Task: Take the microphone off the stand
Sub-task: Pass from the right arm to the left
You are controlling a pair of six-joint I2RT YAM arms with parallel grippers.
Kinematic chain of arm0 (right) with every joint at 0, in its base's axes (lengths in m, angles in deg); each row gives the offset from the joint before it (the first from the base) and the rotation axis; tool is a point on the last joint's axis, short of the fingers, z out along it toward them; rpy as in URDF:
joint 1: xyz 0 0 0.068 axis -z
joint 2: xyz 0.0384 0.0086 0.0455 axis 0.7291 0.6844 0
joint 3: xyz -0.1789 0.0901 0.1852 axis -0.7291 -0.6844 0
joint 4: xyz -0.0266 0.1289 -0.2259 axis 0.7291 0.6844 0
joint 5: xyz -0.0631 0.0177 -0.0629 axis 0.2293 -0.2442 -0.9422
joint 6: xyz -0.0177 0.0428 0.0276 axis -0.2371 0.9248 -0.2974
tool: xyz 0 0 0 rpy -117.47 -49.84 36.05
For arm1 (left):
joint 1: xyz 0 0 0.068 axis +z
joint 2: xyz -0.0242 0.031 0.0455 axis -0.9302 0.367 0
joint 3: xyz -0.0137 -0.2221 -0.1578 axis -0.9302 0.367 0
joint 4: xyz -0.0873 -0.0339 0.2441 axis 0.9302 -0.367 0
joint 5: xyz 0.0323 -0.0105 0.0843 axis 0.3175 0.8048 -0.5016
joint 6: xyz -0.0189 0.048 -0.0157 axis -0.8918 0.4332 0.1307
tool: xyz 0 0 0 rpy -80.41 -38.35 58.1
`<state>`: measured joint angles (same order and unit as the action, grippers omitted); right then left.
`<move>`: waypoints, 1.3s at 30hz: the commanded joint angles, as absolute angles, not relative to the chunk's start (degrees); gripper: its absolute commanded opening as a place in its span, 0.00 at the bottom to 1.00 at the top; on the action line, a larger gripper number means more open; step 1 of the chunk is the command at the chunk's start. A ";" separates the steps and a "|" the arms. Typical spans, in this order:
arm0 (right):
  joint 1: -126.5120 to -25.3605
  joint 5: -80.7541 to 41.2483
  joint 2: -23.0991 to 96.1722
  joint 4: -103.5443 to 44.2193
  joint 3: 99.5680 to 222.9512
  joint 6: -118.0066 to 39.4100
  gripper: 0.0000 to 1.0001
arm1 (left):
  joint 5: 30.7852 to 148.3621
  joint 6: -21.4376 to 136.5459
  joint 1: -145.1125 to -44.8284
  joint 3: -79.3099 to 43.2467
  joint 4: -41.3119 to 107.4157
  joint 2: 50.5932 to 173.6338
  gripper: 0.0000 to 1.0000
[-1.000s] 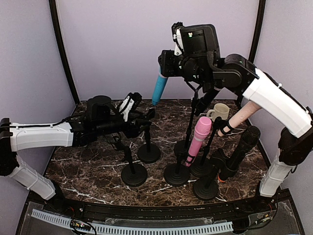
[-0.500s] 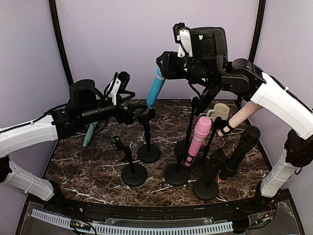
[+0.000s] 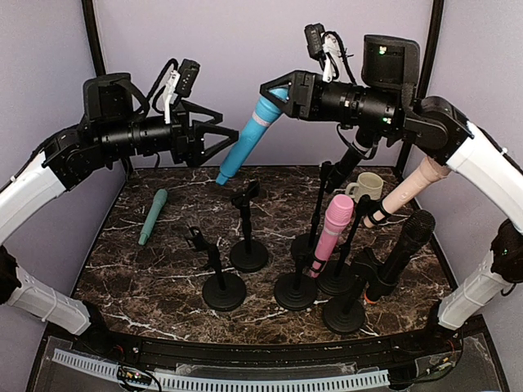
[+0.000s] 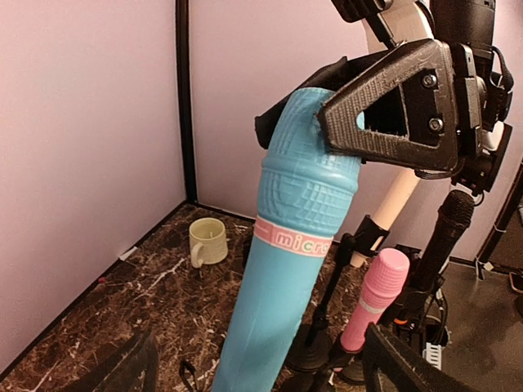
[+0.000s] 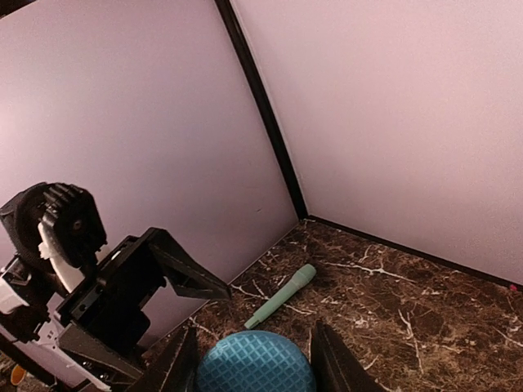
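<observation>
Well, the right tool (image 3: 274, 96) grips the ribbed sky-blue plastic microphone (image 3: 245, 147) high above the black stands (image 3: 248, 255), left tool (image 3: 221, 139) gaping empty; a handover, then setting-down, seems left.

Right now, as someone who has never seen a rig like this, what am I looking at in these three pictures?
Two robot arms are bolted at the near edge of a marble table. The wide picture looks down from above and behind them; the other two come from a camera on each wrist. The right gripper pinches the head of a blue microphone, held in the air. The left gripper hangs open beside it, holding nothing. A green microphone lies flat on the table. A pink microphone, a beige microphone and a black microphone sit in stands, near a mug.
</observation>
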<state>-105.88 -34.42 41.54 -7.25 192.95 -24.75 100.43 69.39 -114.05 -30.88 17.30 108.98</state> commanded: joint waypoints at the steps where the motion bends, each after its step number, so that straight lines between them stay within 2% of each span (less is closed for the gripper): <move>1: -105.27 -23.09 39.15 -11.69 191.11 -22.84 0.25 | 110.38 67.40 -113.98 -35.00 8.93 111.82 0.88; 9: -105.17 -18.17 39.26 -12.58 190.66 -22.14 0.25 | 116.24 67.27 -114.00 -36.14 8.46 113.77 0.85; 17: -105.10 -17.29 40.76 -10.66 192.22 -23.28 0.25 | 117.40 67.38 -114.00 -35.51 8.40 114.66 0.55; 22: -105.13 -17.16 41.64 -9.67 193.12 -23.76 0.24 | 118.73 67.20 -113.97 -35.25 8.76 114.82 0.39; 27: -105.12 -18.04 41.60 -9.34 193.18 -24.32 0.28 | 118.09 66.94 -113.99 -34.55 8.74 114.57 0.21; 30: -105.16 -18.39 41.29 -9.43 193.15 -24.70 0.34 | 118.15 66.48 -114.00 -33.57 10.06 113.96 0.17; 35: -105.10 -19.71 40.44 -9.62 193.13 -25.31 0.60 | 113.63 65.68 -113.86 -32.75 10.49 112.90 0.14; 39: -105.08 -21.18 39.21 -9.58 192.83 -26.38 0.70 | 108.77 62.70 -109.81 -30.83 11.02 111.57 0.12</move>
